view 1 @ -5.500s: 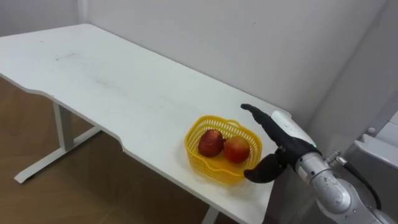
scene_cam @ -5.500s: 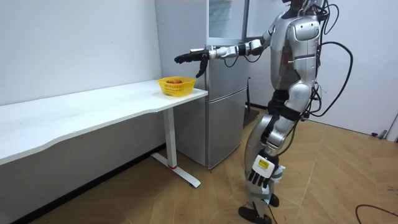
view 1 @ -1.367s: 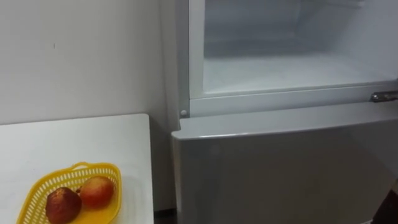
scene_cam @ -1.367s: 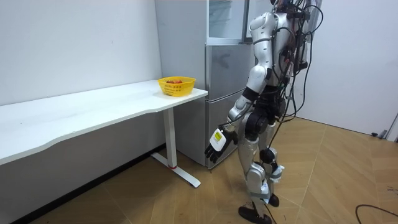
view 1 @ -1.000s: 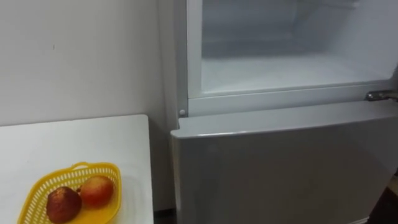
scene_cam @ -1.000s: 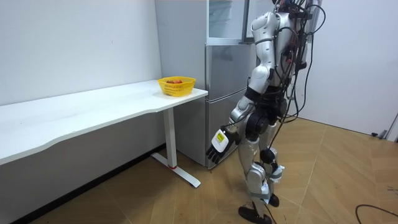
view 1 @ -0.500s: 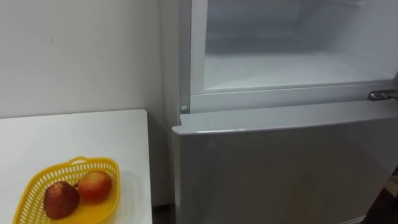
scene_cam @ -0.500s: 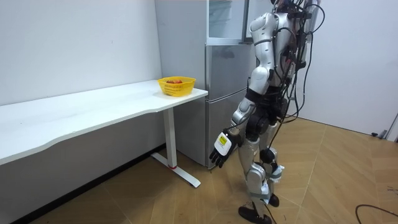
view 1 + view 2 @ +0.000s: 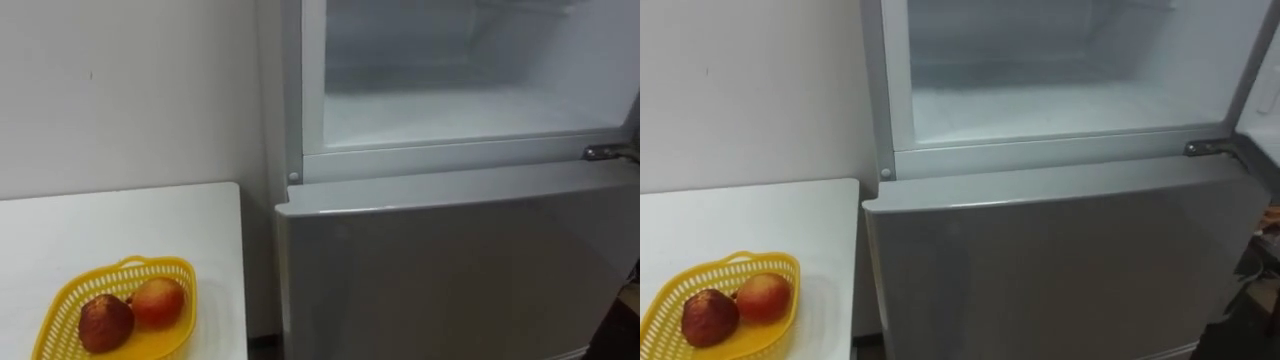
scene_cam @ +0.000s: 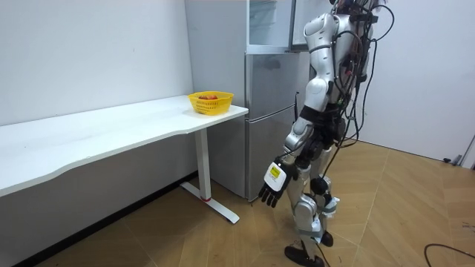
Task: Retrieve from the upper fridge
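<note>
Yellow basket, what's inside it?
The yellow basket on the white table holds two reddish fruits touching side by side: a darker fruit and a lighter fruit. The basket's bottom under them is covered, so I cannot tell what lies beneath.

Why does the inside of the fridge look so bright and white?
Left eye view: the open upper fridge compartment is brightly lit, paler than the grey lower door. Right eye view: that door carries a faint sheen. Room view: the wall below the white table lies in shade.
</note>
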`<state>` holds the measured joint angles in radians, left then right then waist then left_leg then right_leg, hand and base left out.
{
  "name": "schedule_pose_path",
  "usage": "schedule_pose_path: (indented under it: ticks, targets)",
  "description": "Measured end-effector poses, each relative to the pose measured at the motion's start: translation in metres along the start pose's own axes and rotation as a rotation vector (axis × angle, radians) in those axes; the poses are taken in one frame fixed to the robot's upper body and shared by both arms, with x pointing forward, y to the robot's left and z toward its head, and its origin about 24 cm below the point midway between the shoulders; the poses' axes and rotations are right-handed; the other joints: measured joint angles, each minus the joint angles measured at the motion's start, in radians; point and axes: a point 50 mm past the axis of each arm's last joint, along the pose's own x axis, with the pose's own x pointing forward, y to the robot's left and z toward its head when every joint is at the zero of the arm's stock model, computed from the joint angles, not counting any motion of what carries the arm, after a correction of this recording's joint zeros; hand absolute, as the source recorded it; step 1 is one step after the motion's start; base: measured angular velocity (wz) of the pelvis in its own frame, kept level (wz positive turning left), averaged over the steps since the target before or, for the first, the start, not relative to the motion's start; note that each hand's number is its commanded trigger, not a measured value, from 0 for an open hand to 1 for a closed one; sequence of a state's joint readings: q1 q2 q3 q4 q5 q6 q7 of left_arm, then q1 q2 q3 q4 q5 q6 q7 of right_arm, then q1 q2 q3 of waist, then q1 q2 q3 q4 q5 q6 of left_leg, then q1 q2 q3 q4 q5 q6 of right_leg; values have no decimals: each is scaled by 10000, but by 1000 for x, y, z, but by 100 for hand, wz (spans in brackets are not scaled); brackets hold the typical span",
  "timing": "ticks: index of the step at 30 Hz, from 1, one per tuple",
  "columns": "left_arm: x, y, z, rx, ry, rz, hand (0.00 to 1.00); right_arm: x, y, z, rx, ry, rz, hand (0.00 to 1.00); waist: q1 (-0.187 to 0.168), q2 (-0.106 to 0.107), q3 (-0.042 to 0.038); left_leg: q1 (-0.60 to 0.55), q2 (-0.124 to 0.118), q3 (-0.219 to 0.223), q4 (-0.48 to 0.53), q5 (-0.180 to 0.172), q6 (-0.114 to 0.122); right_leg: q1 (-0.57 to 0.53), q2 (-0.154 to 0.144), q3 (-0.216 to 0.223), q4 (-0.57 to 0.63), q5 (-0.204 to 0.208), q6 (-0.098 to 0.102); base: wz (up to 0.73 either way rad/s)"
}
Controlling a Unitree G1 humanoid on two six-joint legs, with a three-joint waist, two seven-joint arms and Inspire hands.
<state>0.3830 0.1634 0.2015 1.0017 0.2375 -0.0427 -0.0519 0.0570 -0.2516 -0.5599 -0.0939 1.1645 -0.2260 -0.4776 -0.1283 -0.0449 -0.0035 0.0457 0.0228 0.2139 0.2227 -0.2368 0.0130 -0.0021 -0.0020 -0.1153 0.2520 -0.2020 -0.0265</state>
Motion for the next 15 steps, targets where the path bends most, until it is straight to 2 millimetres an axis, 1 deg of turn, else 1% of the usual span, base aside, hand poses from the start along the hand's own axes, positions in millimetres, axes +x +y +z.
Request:
schedule_pose_path:
  ticks: [3, 7, 9, 10, 13, 15]
  targets:
    - [0, 0, 0, 8, -3, -34, 0, 1, 6, -1, -381, -172, 283, 0, -6, 15, 7, 0, 0, 0, 5, 0, 0, -46, -2, 4, 57, -13, -7, 0]
    - [0, 0, 0, 8, 18, -83, 0, 1, 21, 3, -677, -621, 1063, 0, -31, -21, 17, -2, 0, -87, 8, 0, 0, -150, -5, -13, 79, -48, -30, 3]
    - [0, -1, 0, 38, 25, -96, 0, 1, 26, 7, -905, -862, 1359, 0, -48, -60, 34, -8, -3, -158, 21, 1, -1, -127, -28, -101, 74, -58, -38, 9]
    - [0, -1, 0, 127, 7, -131, 0, 2, 29, 10, -999, -946, 1483, 0, -65, -101, 45, -6, -11, -222, 37, 1, -1, -100, -102, -173, 68, -68, -40, 13]
    - [1, -3, 2, 270, -37, -215, 0, 4, 33, 14, -1320, -1171, 1709, 0, -44, -200, 64, 16, -12, -277, 80, 0, -1, 1, -105, -245, 1, -78, -37, 9]
    - [1, -3, 2, 290, -34, -205, 0, 4, 34, 15, -1480, -1268, 1769, 0, -18, -259, 55, 27, -11, -295, 95, 0, -1, 81, -94, -258, -84, -77, -38, 7]
